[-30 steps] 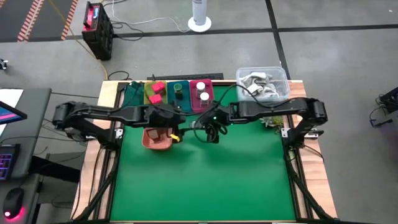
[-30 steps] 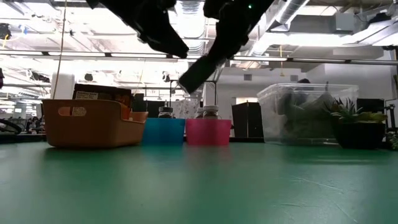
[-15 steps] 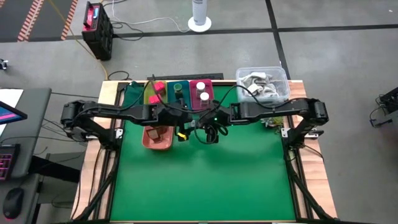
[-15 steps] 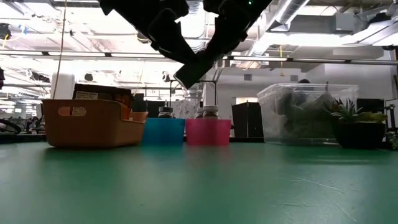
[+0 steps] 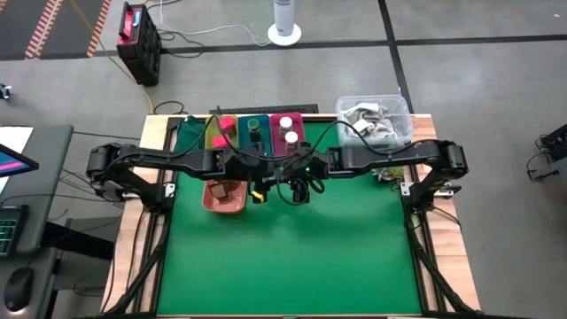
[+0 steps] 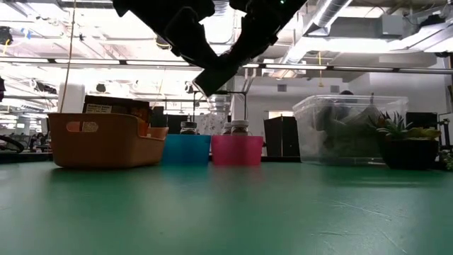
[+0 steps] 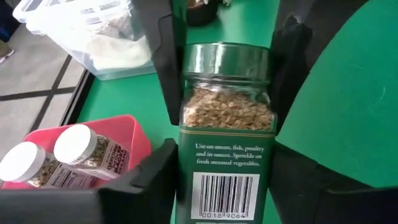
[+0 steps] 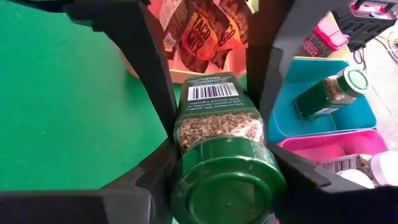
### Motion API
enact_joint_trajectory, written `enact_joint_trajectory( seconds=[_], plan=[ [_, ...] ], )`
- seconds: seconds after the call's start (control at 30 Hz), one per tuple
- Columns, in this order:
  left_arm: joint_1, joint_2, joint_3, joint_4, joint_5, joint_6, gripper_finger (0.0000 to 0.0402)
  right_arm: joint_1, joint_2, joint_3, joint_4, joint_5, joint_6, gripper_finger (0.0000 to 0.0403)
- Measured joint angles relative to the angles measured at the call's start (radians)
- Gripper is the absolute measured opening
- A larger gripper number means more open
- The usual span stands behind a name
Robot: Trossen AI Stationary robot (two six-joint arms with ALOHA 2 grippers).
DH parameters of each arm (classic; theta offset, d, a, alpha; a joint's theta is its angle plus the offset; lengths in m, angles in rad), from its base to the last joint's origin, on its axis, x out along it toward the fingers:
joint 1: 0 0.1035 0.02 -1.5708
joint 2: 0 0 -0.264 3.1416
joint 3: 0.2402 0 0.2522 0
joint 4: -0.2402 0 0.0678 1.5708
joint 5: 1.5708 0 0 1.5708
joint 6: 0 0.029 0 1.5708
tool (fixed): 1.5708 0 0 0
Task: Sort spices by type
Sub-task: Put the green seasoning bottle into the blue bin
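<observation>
A: Where is the dark green glass spice jar with the green lid [image 7: 225, 124]?

B: It hangs in the air above the green table mat [image 5: 292, 257], about mid-width and toward the far half, just right of the salmon tray [image 5: 225, 197]. Both arms have hold of it. The left gripper [image 7: 225, 106] has its two dark fingers pressed to the jar's opposite sides, around the label and barcode end. The right gripper [image 8: 211, 99] clamps the same jar, its fingers against the glass body behind the lid.

A: So each one is closed on it?

B: Yes, each is narrowed to the jar's width with the jar between the fingers. In the low view the jar [image 6: 218, 71] is tilted, high above the mat, with the arms meeting over it.

A: And the other spices?

B: Brown taco seasoning packets [image 8: 208, 28] lie in the salmon tray. A second green-lidded jar [image 8: 326, 92] lies on its side in the teal tray [image 8: 292, 118]. Two white-capped round jars [image 7: 56, 158] lie side by side in the magenta tray [image 7: 127, 127]. Pink boxy blocks [image 5: 221, 131] sit in the yellow tray [image 5: 211, 137], the leftmost of the row along the far edge.

A: Anything else nearby?

B: A clear plastic tub [image 5: 375, 120] of white-grey things stands at the far right corner, and a small potted plant [image 6: 403, 142] stands just nearer than it.
</observation>
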Motion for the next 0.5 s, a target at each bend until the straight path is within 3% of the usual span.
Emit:
enact_joint_trajectory(
  seconds=[0.5],
  plan=[
    [0.03,-0.006,-0.014,0.018,0.014,0.045,0.0193,0.001,-0.091,0.0,-0.107,0.0,0.022,0.0329]
  ],
)
